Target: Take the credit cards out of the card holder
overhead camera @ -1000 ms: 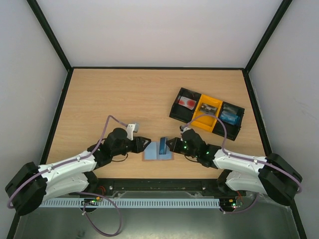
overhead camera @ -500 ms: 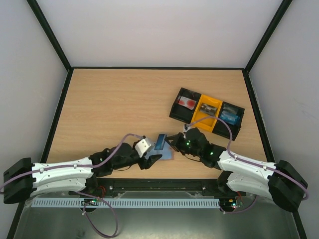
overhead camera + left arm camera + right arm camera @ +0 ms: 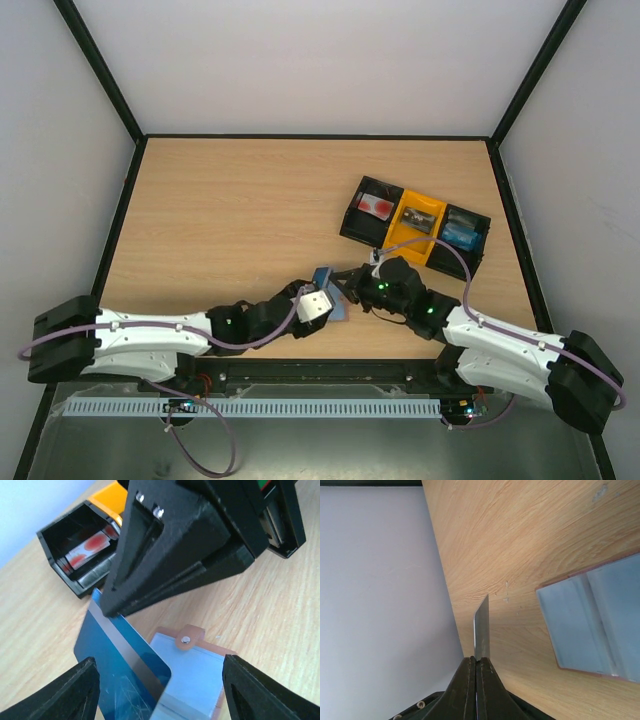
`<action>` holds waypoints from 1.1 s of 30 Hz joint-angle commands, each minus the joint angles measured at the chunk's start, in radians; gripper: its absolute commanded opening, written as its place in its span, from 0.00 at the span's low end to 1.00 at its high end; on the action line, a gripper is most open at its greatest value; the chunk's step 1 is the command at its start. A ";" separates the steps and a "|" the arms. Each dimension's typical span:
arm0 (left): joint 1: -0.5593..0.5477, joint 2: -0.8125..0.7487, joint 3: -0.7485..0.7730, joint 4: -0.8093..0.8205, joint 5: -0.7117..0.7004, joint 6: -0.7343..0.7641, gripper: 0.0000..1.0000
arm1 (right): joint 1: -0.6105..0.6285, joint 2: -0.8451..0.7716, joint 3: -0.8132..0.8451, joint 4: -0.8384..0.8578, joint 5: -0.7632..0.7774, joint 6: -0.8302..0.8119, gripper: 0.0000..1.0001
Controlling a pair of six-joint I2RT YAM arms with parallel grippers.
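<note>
The blue-grey card holder (image 3: 200, 672) lies open on the table with its brown snap tab (image 3: 187, 639) at the right edge. It also shows in the right wrist view (image 3: 592, 625) and is mostly hidden under the grippers in the top view (image 3: 339, 311). My right gripper (image 3: 476, 664) is shut on a blue credit card (image 3: 117, 662), seen edge-on in its own view (image 3: 481, 627), and holds it just above and beside the holder (image 3: 322, 274). My left gripper (image 3: 159, 670) is open, its fingers (image 3: 80, 690) straddling the card and holder from the near side.
A black-and-yellow three-compartment tray (image 3: 352, 221) stands at the right back with cards in its compartments; its black end holds a red-spotted card (image 3: 82, 552). Both arms meet near the table's front centre (image 3: 330, 295).
My left arm has swung right and brought its gripper up to the holder and card. My right gripper has lifted the blue card up off the holder.
</note>
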 commanded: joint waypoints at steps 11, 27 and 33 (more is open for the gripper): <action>-0.086 0.084 0.006 0.048 -0.234 0.140 0.50 | -0.002 -0.025 -0.040 0.092 -0.032 0.046 0.02; -0.007 -0.056 -0.076 0.101 -0.102 -0.026 0.03 | -0.003 -0.123 -0.124 0.173 -0.042 -0.160 0.49; 0.171 -0.242 -0.127 0.095 0.189 -0.226 0.03 | -0.003 -0.265 -0.132 0.072 -0.008 -0.390 0.56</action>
